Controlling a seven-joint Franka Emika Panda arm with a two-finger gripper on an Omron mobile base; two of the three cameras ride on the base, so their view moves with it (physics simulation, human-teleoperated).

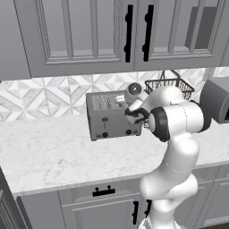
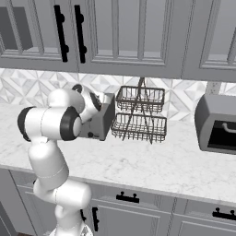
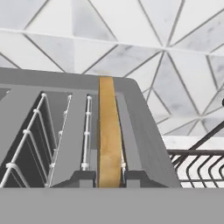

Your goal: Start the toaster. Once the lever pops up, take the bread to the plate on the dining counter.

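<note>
counter [image 1: 49, 152]: white marble with faint grey veins, running under grey wall cabinets [image 1: 80, 33] and a tiled backsplash [image 1: 44, 96] of pale triangles.
arm [image 1: 176, 134]: white with dark joints, bent over the right end of the toaster in the left base view.
box appliance [image 2: 216, 124]: plain grey, at the right end of the counter, well apart from the toaster.
wire rack [image 2: 139, 115]: dark, two tiers, just beside the toaster on its right.
toaster [image 1: 112, 115]: brushed grey, standing on the counter against the backsplash, black levers and knobs on its front.
bread [image 3: 109, 140]: tan-golden slice standing on edge in the rightmost slot, seen edge-on in the hand view, its top edge above the slot.
gripper [image 3: 109, 178]: low over that slot, one dark fingertip [image 3: 82, 178] on each side of the slice and close against it; whether they press on the bread or only flank it cannot be told.
</note>
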